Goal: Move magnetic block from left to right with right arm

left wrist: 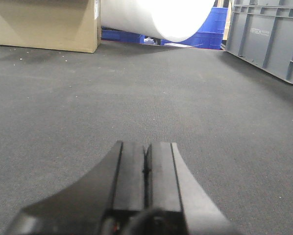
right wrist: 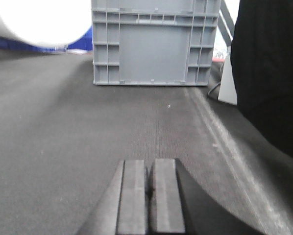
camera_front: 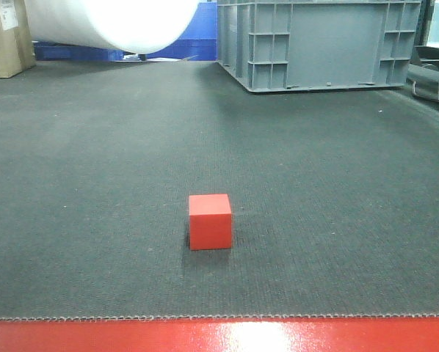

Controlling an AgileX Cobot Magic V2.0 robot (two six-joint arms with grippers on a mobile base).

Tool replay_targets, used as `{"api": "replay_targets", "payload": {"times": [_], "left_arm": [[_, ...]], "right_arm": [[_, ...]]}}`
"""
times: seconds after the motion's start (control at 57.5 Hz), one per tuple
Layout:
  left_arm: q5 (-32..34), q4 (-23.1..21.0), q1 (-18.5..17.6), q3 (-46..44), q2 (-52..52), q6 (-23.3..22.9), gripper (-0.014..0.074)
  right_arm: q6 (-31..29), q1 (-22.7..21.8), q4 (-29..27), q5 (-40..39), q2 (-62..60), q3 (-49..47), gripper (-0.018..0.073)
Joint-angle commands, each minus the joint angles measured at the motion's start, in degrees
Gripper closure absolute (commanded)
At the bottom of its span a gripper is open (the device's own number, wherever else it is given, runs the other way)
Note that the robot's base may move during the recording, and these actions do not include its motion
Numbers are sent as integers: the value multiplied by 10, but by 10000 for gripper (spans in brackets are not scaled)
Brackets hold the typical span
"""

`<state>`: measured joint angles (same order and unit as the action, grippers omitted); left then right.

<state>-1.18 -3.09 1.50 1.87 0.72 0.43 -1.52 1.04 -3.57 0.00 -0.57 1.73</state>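
Both grippers, the left gripper (left wrist: 145, 169) and the right gripper (right wrist: 149, 188), hover pressed closed and empty over the mat (camera_front: 95, 183), since the magnetic block (camera_front: 210, 221) stands alone well in front of the grey crate (camera_front: 318, 44), not yet approached.

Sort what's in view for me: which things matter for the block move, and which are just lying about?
Job:
small matte red cube
right gripper, fingers closed

Lying about:
large grey plastic crate
brown cardboard box
big white roll
blue plastic bins
left gripper, closed
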Motion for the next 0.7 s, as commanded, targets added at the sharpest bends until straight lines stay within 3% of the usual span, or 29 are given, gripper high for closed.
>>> {"api": "replay_targets", "payload": {"times": [0.0,0.679], "left_arm": [[46,-1,-4,5,5,-4,722],[46,-1,-4,5,5,-4,722]], "right_arm": [[15,-3,21,-59,-13,0,492],[15,-3,21,-55,-13,0,492]]}}
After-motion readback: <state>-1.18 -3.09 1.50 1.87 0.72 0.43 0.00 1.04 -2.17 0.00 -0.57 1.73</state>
